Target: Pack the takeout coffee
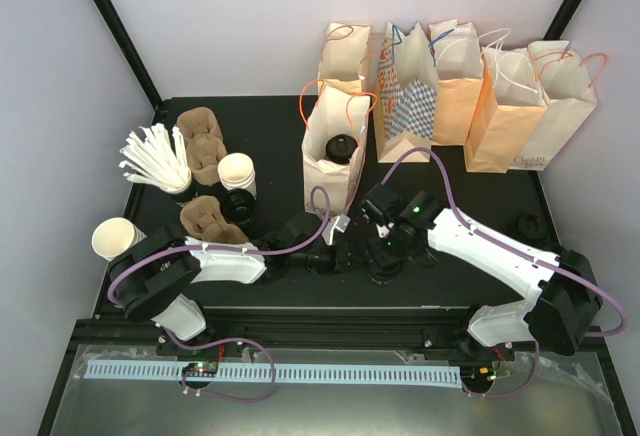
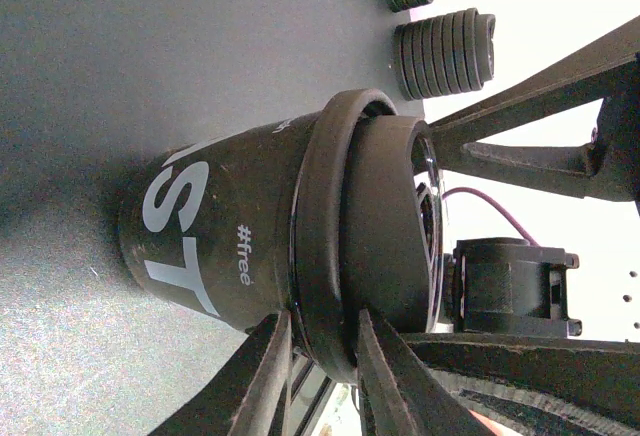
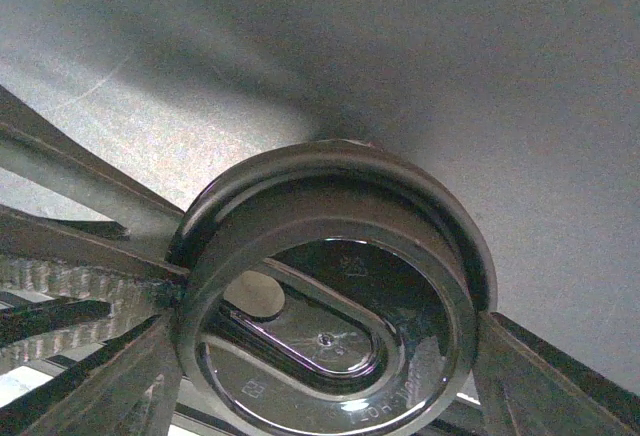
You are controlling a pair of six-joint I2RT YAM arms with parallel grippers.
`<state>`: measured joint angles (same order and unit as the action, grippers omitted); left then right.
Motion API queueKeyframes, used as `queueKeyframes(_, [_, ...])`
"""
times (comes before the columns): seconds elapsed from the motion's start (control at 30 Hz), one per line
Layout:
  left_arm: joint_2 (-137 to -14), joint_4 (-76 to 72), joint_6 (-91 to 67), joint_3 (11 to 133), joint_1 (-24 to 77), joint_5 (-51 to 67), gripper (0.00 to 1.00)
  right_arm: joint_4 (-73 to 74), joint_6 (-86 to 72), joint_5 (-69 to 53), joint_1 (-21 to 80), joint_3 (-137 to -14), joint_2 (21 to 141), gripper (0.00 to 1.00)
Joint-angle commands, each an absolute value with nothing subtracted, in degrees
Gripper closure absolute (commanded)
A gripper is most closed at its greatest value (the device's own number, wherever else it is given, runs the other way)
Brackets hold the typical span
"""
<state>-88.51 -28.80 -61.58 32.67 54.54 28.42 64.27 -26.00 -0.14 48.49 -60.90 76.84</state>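
So both arms meet just in front of the open paper bag [image 1: 322, 171], and the takeout coffee [image 2: 230, 246] sits right between them, mostly hidden from overhead by the wrists. Up close it reads as a dark cup with pale lettering and a black lid [image 3: 300, 181].

The right gripper [image 3: 332, 294] comes at it from above, fingers spread wide and pressed against opposite sides of the lid. My guess is it's steadying or carrying the cup by the top. The left gripper [image 2: 322, 334] comes in from the side with its fingers nearly together, pinching the lid's flared rim. Looks like one arm braces the cup while the other seats the lid, or it's a handover, can't say which. Also can't tell if the base rests on the table [image 2: 150, 56] or hangs just off it.

Containers: the open bag has one black-lidded cup [image 1: 342, 146] down inside, top showing. The other paper bags [image 1: 455, 96] stand upright behind it, and I can't see into them. Left of the bag, the brown pulp carriers [image 1: 200, 141] show bare wells, with a stack of cream cups [image 1: 237, 169] beside them. Next job, I reckon, is getting this coffee over the bag's mouth without crumpling it.
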Motion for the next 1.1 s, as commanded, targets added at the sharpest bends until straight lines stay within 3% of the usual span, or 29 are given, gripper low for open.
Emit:
queueKeyframes(0.0, [-88.5,-28.3,-60.6,34.8,54.7,29.0,0.79,62.9,-26.3,-0.9,48.4,-59.7,77.5,0.22])
queueKeyframes(0.77, [-91.9,-29.2,-63.3,35.5,54.8,30.6,0.83,63.3,-22.5,-3.5,48.3,-58.4,80.9,0.32])
queueKeyframes(1.07, [-82.8,-26.5,-64.7,32.6,54.1,23.9,0.52,64.4,-21.1,-3.6,48.2,-59.6,82.7,0.33])
